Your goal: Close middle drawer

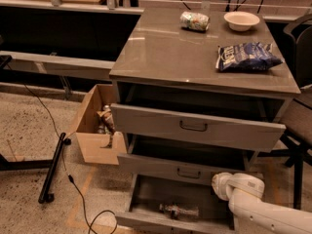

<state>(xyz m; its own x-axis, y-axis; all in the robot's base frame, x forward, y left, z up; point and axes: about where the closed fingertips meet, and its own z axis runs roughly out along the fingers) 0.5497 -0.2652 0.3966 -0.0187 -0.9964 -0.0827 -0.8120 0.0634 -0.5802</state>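
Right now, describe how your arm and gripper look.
The arm is a thick, smooth off-white tube at the lower right. It ends in a rounded, bulbous off-white housing, the gripper, which sits by the right end of the middle drawer face. No cables, markings or labels show on either. A faint shadowed seam separates the rounded segments.

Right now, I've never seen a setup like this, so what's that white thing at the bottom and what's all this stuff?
One camera looks down at a grey cabinet whose three drawers are all pulled out. The white thing is a robot arm; its gripper sits at the lower right, by the front of the middle drawer. Whether it holds anything does not show. On top lie a can, a bowl and a blue snack bag. A cardboard box stands on the floor beside it.
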